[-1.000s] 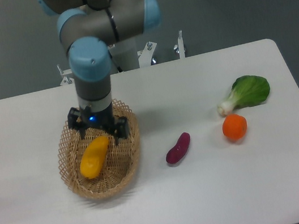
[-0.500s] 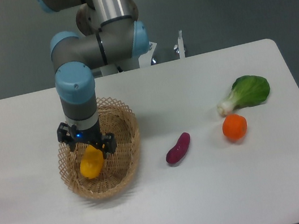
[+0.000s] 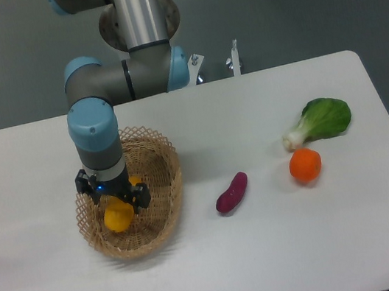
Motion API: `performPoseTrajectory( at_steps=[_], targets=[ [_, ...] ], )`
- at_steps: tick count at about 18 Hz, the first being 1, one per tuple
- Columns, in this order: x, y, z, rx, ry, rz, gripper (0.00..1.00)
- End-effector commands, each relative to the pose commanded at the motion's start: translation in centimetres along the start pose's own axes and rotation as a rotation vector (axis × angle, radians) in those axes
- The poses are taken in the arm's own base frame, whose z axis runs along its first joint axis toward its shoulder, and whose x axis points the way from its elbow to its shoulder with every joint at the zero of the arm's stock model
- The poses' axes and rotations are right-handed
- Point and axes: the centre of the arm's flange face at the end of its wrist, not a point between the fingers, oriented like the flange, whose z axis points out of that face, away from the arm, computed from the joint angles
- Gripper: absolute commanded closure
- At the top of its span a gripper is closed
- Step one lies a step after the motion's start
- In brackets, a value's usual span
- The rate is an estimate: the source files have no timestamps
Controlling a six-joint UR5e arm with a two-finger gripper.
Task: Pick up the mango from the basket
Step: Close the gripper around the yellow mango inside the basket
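We see our claw (image 3: 117, 203) down in the basket (image 3: 165, 204), its fingers apart astride the mango (image 3: 119, 216).

The pincer (image 3: 114, 198) covers part of the mango (image 3: 119, 217), hiding whether its fingers touch it.

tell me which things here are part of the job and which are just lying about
Part of the job: mango, basket, hand down over the mango.

Just lying about: purple sweet potato, orange fruit, leafy green, all on the table.
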Motion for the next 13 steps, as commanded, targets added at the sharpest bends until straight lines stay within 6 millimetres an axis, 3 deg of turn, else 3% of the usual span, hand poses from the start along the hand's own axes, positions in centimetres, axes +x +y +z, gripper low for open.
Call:
performPoseTrajectory(
  at_steps=[2, 4, 8, 13],
  targets=[
    [-0.03, 0.0, 0.16, -0.002, -0.001, -0.003, 0.05],
    [-0.03, 0.01, 0.17, -0.003, 0.0, -0.003, 0.27],
    [-0.15, 0.09, 0.08, -0.01, -0.014, -0.002, 0.49],
    [0.12, -0.08, -0.16, -0.008, -0.019, 0.008, 0.6]
  ],
)
